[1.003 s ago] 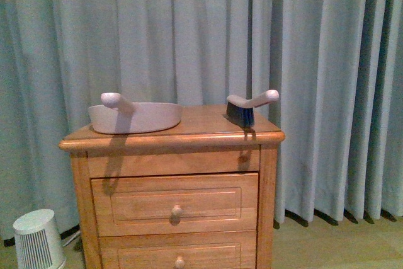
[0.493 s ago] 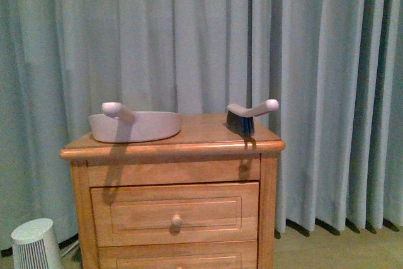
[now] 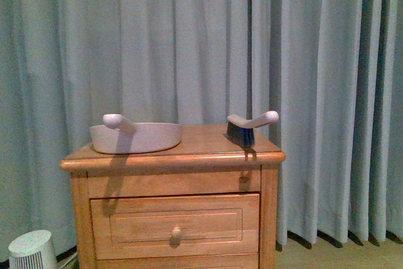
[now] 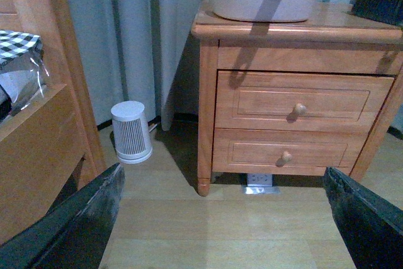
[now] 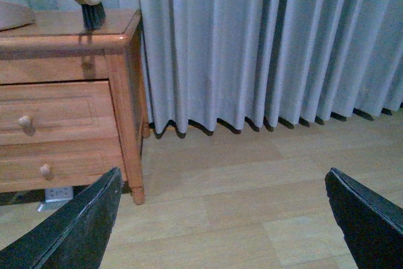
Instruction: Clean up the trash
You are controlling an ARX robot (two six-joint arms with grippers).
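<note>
Grey-blue curtains (image 3: 315, 92) behind; left fingers (image 4: 82, 225) and right fingers (image 5: 75, 225) wide open, empty; a careless reach may push the white-handled dark-bristled brush (image 3: 249, 127) off the brown wooden nightstand (image 3: 173, 162).

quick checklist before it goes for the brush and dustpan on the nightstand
1. Left gripper open and empty: ok.
2. Right gripper open and empty: ok.
3. Dustpan sitting flat on the nightstand top, handle free: ok.
4. Brush standing on its bristles near the top's right edge, handle free: ok.
5. Trash located: cannot tell, none shows in these views.
6. Top within arm reach: cannot tell.
</note>
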